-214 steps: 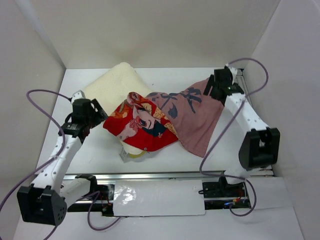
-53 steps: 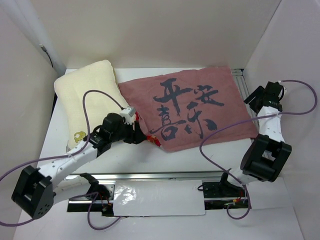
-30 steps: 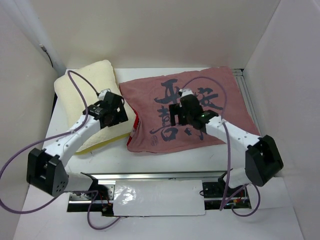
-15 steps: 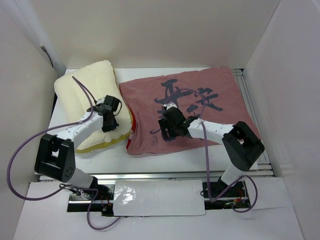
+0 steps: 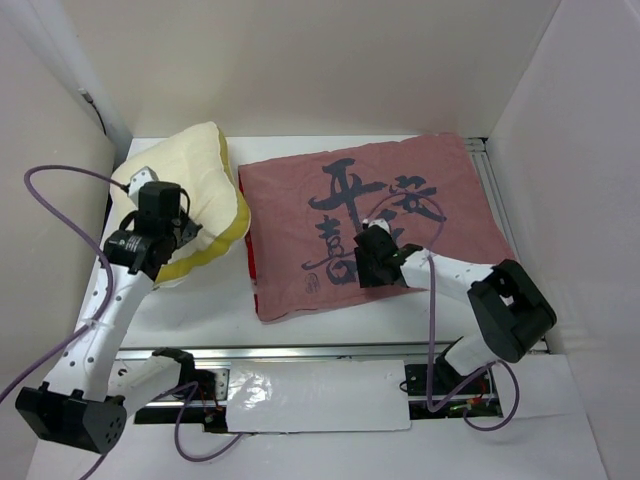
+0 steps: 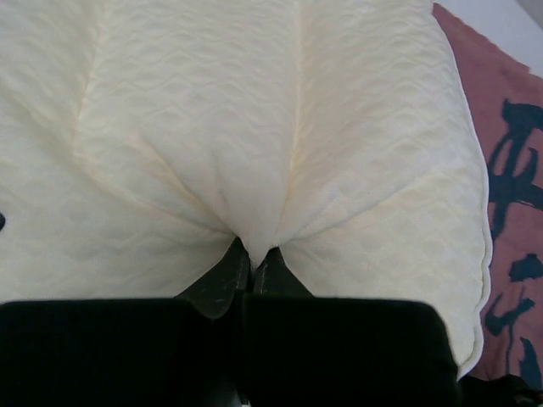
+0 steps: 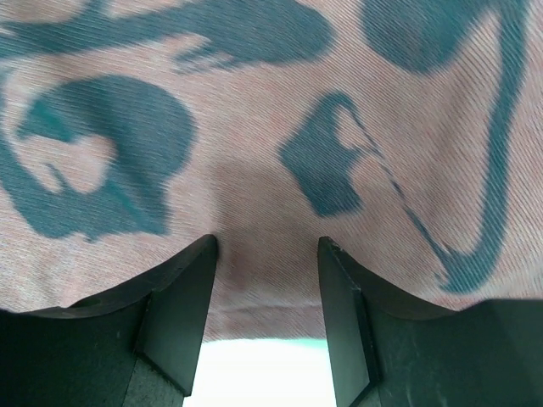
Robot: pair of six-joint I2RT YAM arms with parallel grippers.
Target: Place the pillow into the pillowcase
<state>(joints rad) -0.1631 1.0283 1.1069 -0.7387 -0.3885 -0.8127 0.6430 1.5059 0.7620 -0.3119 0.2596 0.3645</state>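
Observation:
The cream pillow (image 5: 195,180) sits at the left with its near side raised, yellow edging (image 5: 218,243) showing. My left gripper (image 5: 186,232) is shut on a fold of the pillow (image 6: 280,127), the plush bunched between the left gripper's (image 6: 253,253) jaws. The pillowcase (image 5: 400,180) lies flat across the middle and right, dull pink face with dark calligraphy up. My right gripper (image 5: 368,262) rests on its near middle. In the right wrist view the pillowcase (image 7: 254,102) fills the frame and the right gripper (image 7: 267,248) is open, fingers apart on the cloth.
White walls enclose the table (image 5: 200,310) at the left, back and right. A metal rail (image 5: 330,352) runs along the near edge. Purple cables (image 5: 50,180) loop off both arms. The pillowcase edge (image 6: 513,212) lies just right of the pillow.
The left gripper has closed on the pillow and pulled its near side up and to the left. The right gripper has shifted right on the pillowcase, its jaws narrowing.

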